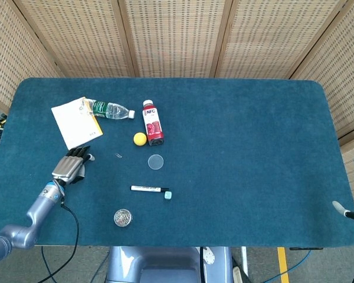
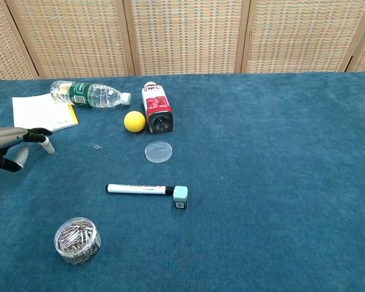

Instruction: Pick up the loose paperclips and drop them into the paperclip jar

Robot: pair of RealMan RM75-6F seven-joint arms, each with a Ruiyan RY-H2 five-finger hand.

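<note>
**Left hand low beside the jar's far-left ground, one loose clip plainly visible**

The paperclip jar (image 2: 76, 239), lidless and nearly full of clips, stands nearest the robot. Beyond it lies a marker (image 2: 140, 189) with its cap (image 2: 180, 196) on, and beyond that the jar's clear lid (image 2: 158, 151). One loose paperclip (image 2: 96, 146) is seen well beyond the jar, slightly to its right, flat on the blue table (image 2: 280, 182).

The clip is judged to be very light, stiff thin wire, slippery and lying flush in the cloth nap. It is best taken across its narrow width in a fingertip pinch, or slid first to raise an edge.

The left hand (image 2: 12, 145) is held low, beyond the jar and to its left, well apart from that clip. Its fingers (image 2: 41, 135) are curled forward with the tips near or on the cloth. Whether a clip is pinched beneath them cannot be told. Of the right hand (image 1: 349, 213), only a sliver is seen at the table's far-right edge, and its state cannot be told.
</note>
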